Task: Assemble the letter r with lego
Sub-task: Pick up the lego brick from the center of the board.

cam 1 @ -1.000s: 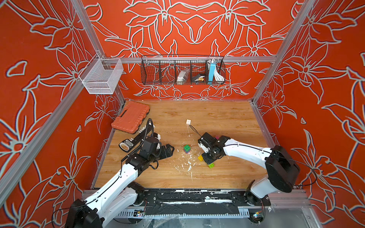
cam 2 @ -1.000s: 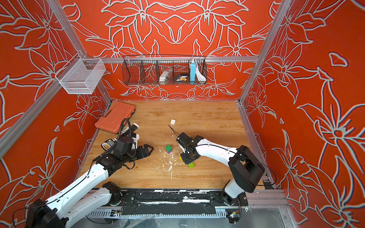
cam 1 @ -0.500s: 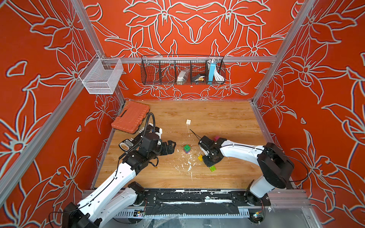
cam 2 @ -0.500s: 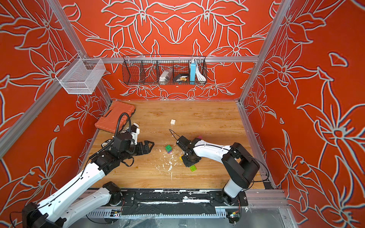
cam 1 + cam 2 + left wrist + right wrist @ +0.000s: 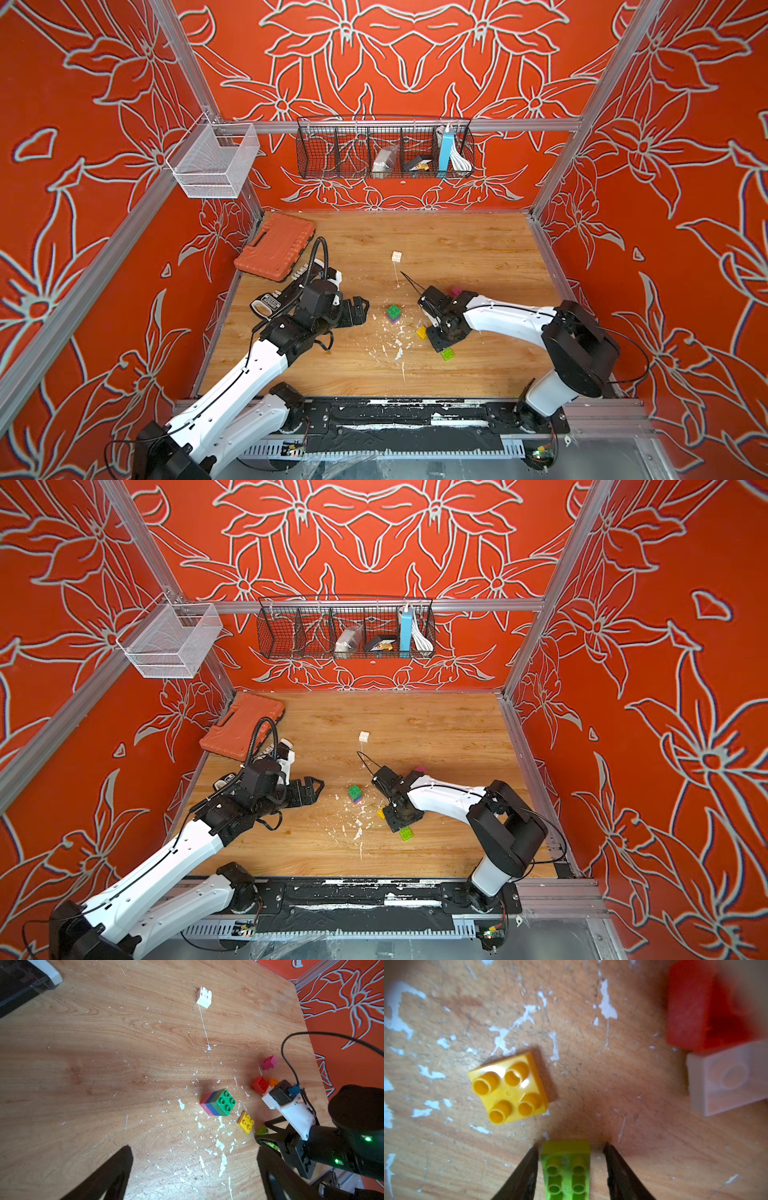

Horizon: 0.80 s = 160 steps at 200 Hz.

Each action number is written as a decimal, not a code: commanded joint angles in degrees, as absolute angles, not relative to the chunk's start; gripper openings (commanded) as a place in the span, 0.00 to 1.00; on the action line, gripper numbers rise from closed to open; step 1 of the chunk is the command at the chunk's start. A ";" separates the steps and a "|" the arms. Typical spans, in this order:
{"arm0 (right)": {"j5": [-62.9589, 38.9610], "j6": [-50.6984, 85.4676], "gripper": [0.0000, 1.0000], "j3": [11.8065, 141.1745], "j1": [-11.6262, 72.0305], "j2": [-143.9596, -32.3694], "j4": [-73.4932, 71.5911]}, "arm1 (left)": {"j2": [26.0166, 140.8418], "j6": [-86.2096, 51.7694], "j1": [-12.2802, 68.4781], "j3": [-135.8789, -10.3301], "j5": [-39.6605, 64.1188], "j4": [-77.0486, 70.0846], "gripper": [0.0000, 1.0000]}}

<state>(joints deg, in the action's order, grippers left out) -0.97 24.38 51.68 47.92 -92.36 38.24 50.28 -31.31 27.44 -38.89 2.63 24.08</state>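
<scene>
While the orange case (image 5: 274, 248) lies at the far left of the worktop (image 5: 478, 249), the left fingers (image 5: 116, 1172) hang just right of it, spread wide and holding nothing. Next comes a small stack of lego (image 5: 393, 313), green over blue over pink, with a lone white brick (image 5: 397, 256) well behind it. Close to the stack's right sits a flat yellow brick (image 5: 421, 332). Beside that, the right fingers (image 5: 525, 1174) stand partly parted on either side of a lime brick (image 5: 566, 1167) that rests on the wood. One tip is close against it and the other is clear of it, so it is not gripped. A red brick (image 5: 259, 1084) and a pink brick (image 5: 269, 1062) lie near the right arm.
</scene>
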 commanded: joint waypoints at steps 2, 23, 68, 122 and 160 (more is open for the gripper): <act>-1.13 22.98 0.54 49.31 48.50 -92.53 40.63 | 50.53 -30.83 27.72 -38.81 2.46 24.39 0.94; -1.28 22.38 0.50 49.48 48.76 -92.92 40.95 | 50.54 -30.93 27.69 -38.71 2.81 24.17 0.94; -1.44 21.32 0.45 49.85 49.53 -92.68 41.91 | 50.44 -30.98 27.69 -38.76 2.89 24.41 0.94; -1.69 21.17 0.46 49.39 49.61 -92.11 42.15 | 50.89 -31.23 27.71 -38.52 3.43 23.73 0.94; -1.36 21.21 0.32 50.22 49.65 -92.94 42.02 | 51.36 -32.15 27.76 -38.04 2.86 23.47 0.93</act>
<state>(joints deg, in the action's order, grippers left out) -1.10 21.23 51.24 49.21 -91.85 38.96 50.85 -31.38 27.44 -38.87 2.90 23.94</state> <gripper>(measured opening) 0.358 0.938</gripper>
